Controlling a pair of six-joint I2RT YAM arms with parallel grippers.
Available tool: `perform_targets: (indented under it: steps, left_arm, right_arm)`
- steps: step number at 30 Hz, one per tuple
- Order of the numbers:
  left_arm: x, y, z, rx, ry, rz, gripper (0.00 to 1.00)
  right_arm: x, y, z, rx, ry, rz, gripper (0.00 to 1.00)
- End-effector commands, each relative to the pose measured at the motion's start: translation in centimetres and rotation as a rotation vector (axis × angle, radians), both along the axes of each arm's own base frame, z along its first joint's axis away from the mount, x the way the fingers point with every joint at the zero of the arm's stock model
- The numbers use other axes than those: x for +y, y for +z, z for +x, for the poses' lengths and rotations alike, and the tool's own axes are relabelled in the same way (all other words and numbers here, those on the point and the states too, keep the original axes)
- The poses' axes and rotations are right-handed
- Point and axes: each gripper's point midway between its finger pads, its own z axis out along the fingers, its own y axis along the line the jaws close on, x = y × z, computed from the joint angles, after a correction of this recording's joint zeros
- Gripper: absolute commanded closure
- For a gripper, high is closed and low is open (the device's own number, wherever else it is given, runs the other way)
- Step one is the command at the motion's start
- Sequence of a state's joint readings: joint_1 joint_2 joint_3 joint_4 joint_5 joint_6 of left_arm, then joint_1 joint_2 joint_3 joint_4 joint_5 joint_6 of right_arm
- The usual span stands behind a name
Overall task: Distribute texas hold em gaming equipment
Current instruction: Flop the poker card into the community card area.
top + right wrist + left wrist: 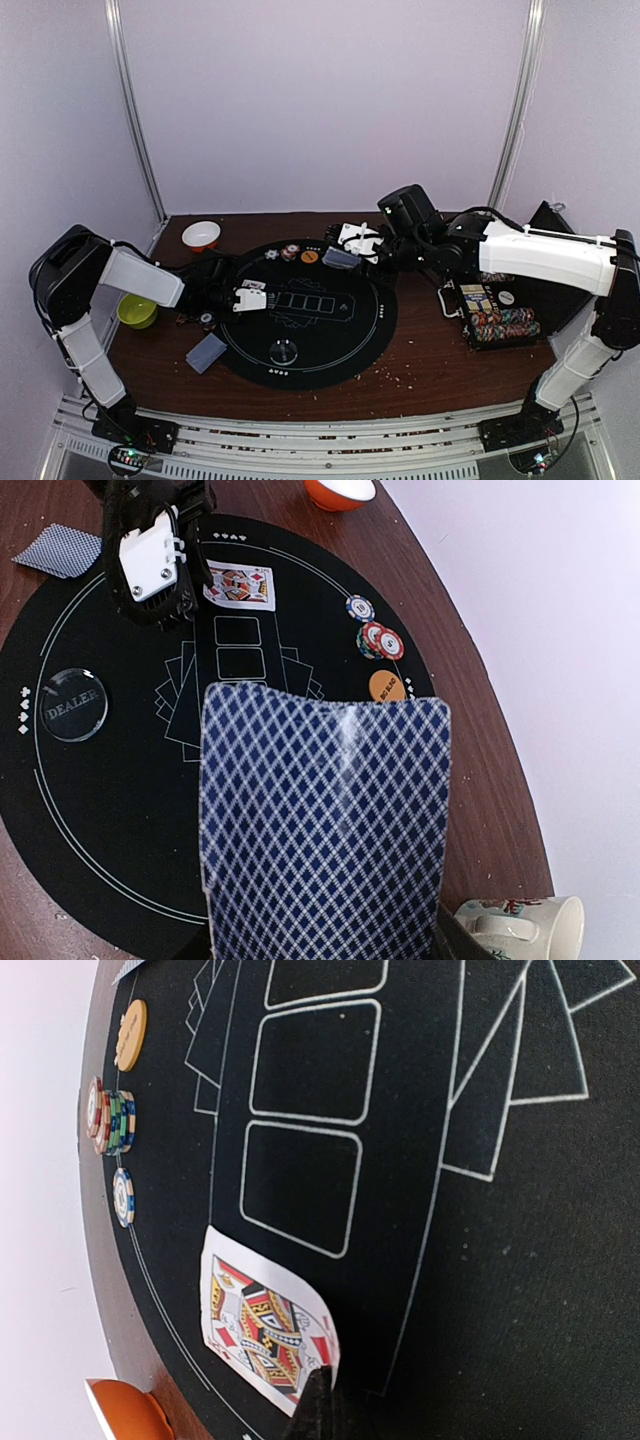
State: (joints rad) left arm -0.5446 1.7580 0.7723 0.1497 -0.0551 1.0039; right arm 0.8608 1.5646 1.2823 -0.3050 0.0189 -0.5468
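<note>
A face-up diamond court card (262, 1322) lies at the left edge of the black round mat (330, 340). My left gripper (318, 1388) is shut on the card's near edge, which curls up a little; both also show in the top view (243, 298). My right gripper (342, 258) is shut on a blue-backed card (325, 830) and holds it above the mat's far edge. Striped chips (378, 639), a single chip (360, 608) and an orange disc (386, 686) lie at the mat's far rim. A clear dealer disc (74, 704) lies near the front.
A pile of blue-backed cards (205, 352) lies on the wood left of the mat. A white-and-orange bowl (201, 235) and a green bowl (137, 311) stand at the left. An open chip case (500, 318) is at the right, and a mug (520, 925) sits near my right gripper.
</note>
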Motion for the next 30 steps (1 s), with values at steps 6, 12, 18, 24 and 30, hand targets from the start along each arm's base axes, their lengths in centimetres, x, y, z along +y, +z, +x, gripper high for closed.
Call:
perform_targets:
  steps: [6, 12, 18, 24, 30]
  left_arm:
    - [0.2, -2.9, -2.8, 0.127, -0.019, 0.038, 1.00]
    - [-0.2, -2.6, -2.6, 0.129, -0.015, 0.024, 1.00]
    - [0.0, -2.8, -2.8, 0.135, -0.020, 0.035, 0.93]
    - [0.2, -2.5, -3.2, 0.141, -0.029, 0.051, 0.82]
    - [-0.3, -1.8, -3.5, 0.144, -0.032, 0.040, 0.75]
  right_arm:
    - [-0.6, 1.1, 0.1, -0.023, -0.013, 0.018, 0.53]
    - [-0.6, 0.9, 0.1, -0.020, -0.013, 0.016, 0.53]
    - [-0.6, 1.1, 0.2, -0.023, -0.013, 0.019, 0.53]
    - [-0.8, 1.1, 0.2, -0.026, -0.020, 0.019, 0.53]
    - [-0.9, 1.1, 0.2, -0.026, -0.026, 0.016, 0.53]
